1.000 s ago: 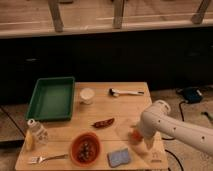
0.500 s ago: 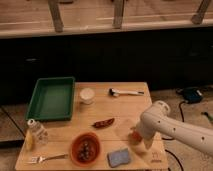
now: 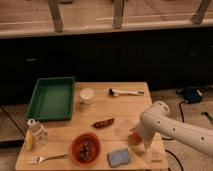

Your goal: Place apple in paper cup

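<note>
Tbl [image 3: 125, 107] w/ tray [image 3: 50, 79], paper cup [image 3: 86, 95], chili [image 3: 103, 122], bowl [image 3: 73, 146], apple [image 3: 134, 135] by pincer [image 3: 139, 140].

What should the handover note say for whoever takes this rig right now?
Gripper: low at the front right of the table, right at the apple; grasp unclear.
Apple: there, partly hidden by the arm.
Paper cup: upright at the back, beside the green tray; apple not in it.
Done: reach to the apple.
Left: secure it, carry it to the cup, drop it in.

Gripper [image 3: 138, 139] low, at right front.
</note>
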`<state>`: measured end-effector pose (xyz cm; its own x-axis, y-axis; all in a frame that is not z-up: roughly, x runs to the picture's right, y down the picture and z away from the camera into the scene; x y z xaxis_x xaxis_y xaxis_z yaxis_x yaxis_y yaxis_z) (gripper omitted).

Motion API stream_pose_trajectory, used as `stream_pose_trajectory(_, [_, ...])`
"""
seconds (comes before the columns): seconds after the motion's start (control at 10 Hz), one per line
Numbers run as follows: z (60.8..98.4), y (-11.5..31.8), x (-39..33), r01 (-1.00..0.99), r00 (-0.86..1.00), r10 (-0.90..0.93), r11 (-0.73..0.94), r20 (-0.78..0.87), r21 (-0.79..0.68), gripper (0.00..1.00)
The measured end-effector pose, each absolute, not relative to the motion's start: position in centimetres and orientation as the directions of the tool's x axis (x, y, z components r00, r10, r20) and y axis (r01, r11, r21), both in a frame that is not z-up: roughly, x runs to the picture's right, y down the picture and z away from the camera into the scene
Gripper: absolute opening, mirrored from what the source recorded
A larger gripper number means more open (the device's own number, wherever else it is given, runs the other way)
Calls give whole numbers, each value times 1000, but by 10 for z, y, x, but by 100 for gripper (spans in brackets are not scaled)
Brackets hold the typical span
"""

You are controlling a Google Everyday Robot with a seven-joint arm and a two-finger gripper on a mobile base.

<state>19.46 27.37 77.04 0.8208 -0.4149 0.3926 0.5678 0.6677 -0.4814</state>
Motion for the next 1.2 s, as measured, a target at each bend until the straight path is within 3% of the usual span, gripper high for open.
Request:
stream_pose_trajectory(0.7, [771,276,190,578,814,-421,655,401,-486,49])
stream_pose_trajectory(0.8, [769,274,190,576,816,-421,655,396,-489,37])
stream_pose_trajectory(1.2, [758,259,189,573,818,-423,658,390,-489,7])
